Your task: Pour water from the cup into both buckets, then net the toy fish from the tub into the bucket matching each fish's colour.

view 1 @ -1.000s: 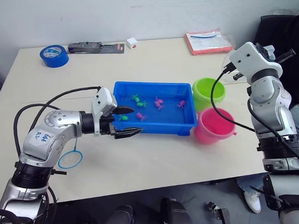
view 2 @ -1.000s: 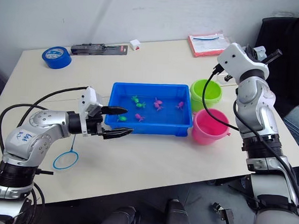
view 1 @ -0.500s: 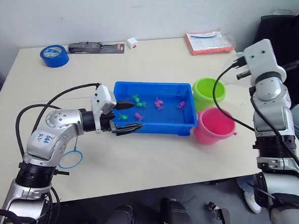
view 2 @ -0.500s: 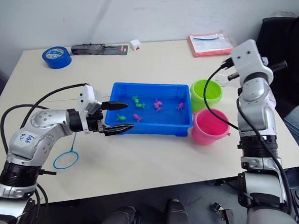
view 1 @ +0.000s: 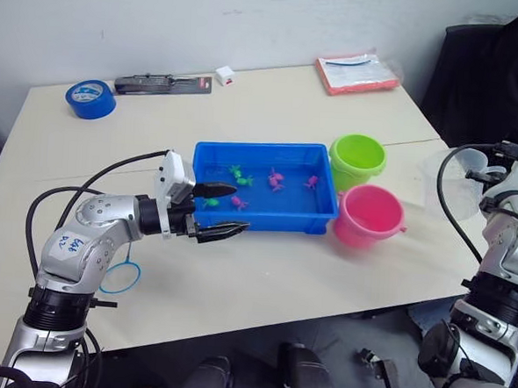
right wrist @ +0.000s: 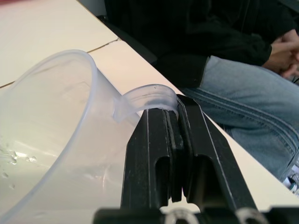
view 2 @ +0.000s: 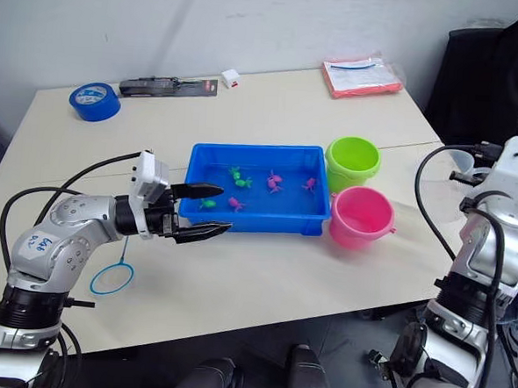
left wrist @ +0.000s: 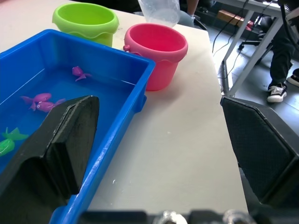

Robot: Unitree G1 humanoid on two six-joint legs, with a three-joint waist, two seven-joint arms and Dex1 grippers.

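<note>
The blue tub (view 1: 323, 217) sits mid-table with water and several toy fish, some pink (view 1: 275, 179) and some green (view 1: 237, 170). At its right end stand the lime green bucket (view 1: 358, 160) and, nearer, the pink bucket (view 1: 370, 214). My left gripper (view 1: 237, 210) hangs open and empty at the tub's near-left corner. One of its fingers (left wrist: 60, 135) is over the water. My right gripper (right wrist: 170, 112) is shut on the handle of the clear cup (view 1: 447, 176), held upright at the table's right edge, apart from both buckets. Drops cling inside the cup (right wrist: 51, 140).
A small blue ring net (view 1: 120, 276) lies on the table near my left arm. At the back lie a blue tape roll (view 1: 91, 97), a black tool (view 1: 163, 83), a white block (view 1: 224, 72) and a red packet (view 1: 358, 72). A person in jeans (right wrist: 243, 107) sits beyond the right edge.
My right arm has carried the cup from up beside the green bucket down and right to the table's right edge. The left gripper has stayed open by the tub.
</note>
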